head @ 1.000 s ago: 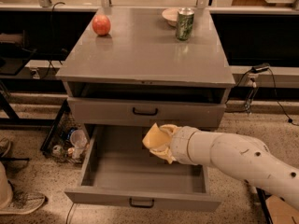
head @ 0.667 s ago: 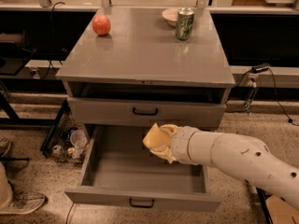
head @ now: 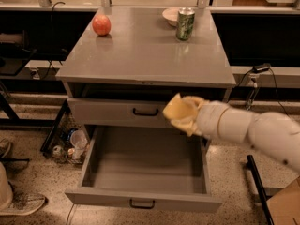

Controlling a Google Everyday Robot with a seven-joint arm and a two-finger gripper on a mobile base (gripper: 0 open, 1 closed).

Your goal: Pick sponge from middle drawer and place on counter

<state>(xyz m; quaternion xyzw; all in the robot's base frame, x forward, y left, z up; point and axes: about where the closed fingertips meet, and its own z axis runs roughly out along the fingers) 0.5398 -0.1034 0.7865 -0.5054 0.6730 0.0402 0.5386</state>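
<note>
Holding sponge (head: 173,109), claw (head: 182,117) above open middle drawer (head: 101,197)

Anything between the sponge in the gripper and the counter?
Only the counter's overhanging front edge, just above the gripper holding the sponge, which must rise past it. The apple, green can and bowl sit far back.

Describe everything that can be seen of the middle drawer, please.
The middle drawer is a wide, deep tray, grey metal by its look, with a low front panel and a small black handle. It stands pulled far out, level, below the shut taller-fronted drawer. The floor that shows is bare. The gripper, pale yellow at its tip, hangs above the back right corner and seems not to touch it.
</note>
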